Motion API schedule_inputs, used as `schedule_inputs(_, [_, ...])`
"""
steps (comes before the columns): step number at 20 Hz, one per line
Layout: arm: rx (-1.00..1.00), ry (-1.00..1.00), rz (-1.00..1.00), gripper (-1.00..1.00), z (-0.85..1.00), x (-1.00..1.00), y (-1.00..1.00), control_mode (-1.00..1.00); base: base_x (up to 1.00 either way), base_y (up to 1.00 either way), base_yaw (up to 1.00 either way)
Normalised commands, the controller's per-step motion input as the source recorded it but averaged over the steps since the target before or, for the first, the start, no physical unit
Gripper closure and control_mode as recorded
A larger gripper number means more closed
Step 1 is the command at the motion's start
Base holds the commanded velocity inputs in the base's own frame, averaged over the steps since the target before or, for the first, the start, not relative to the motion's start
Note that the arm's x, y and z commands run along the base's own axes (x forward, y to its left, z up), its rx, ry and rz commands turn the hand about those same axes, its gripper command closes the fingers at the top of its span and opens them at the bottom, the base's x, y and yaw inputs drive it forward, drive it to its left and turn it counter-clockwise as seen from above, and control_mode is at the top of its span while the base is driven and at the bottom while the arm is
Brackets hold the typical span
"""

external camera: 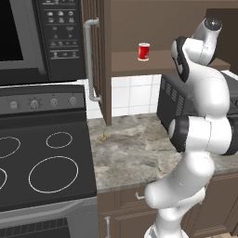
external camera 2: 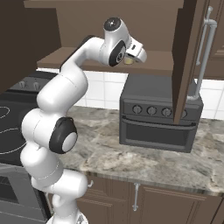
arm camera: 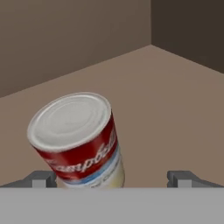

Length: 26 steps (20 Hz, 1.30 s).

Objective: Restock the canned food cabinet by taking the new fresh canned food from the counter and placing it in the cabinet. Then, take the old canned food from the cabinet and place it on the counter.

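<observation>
The old canned food, red above and cream below with a silvery lid, stands on the cabinet shelf. It sits between the fingertips of my gripper, closer to the left one. The gripper is open, with its jaws wide apart and not pressing on the can. In the right base view my hand reaches into the cabinet, and a pale sliver of the old can peeks out under it. The new fresh canned food, all red, stands on the shelf to the left of my arm.
The cabinet door hangs open over the counter, its grey bar handle facing the stove. The other door stands open at the right. A dark toaster oven sits under the shelf.
</observation>
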Motion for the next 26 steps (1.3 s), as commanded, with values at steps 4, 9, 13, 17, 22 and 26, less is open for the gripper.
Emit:
schedule_inputs(4, [0.0, 0.0, 0.0, -1.0, 0.0, 0.31, 0.0, -1.0, 0.0, 0.0, 0.0])
schedule_inputs(9, [0.0, 0.0, 0.0, -1.0, -0.03, 0.25, 0.0, -1.0, 0.0, 0.0, 0.0])
schedule_inputs(13, [0.0, 0.0, 0.0, 1.0, -0.04, 0.12, 0.0, -1.0, 0.0, 0.0, 0.0])
schedule_inputs(17, [0.0, 0.0, 0.0, 1.0, 0.0, 0.0, 0.0, -1.0, 0.0, 0.0, 0.0])
schedule_inputs(22, [0.0, 0.0, 0.0, 1.0, 0.0, -0.35, 0.11, -1.0, 0.0, 0.0, 0.0])
schedule_inputs(26, [0.0, 0.0, 0.03, 1.0, 0.04, -0.99, 0.43, -1.0, 0.0, 0.0, 0.0])
